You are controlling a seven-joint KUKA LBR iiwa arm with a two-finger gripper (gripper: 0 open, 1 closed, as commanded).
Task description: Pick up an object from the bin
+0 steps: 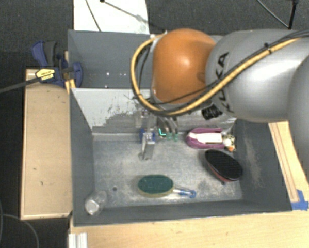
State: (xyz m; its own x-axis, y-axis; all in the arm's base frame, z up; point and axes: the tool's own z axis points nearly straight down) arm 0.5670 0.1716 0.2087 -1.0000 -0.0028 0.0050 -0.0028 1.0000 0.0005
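Observation:
My gripper (146, 152) hangs below the orange-domed wrist, over the bare floor in the middle of the bin toward the back wall, and nothing shows in it. Nearest to it, toward the front, lies a dark green oval scrubber (155, 185) on a clear handle with a blue tip (185, 193). To the gripper's right, a purple and white packet-like thing (208, 138) lies by the back wall. A black oval thing with a red edge (224, 165) rests just in front of that packet.
A small clear cup (94, 206) lies in the bin's front left corner. The arm and its cables cover the bin's back right part. The sloped left wall rises well off to the gripper's left.

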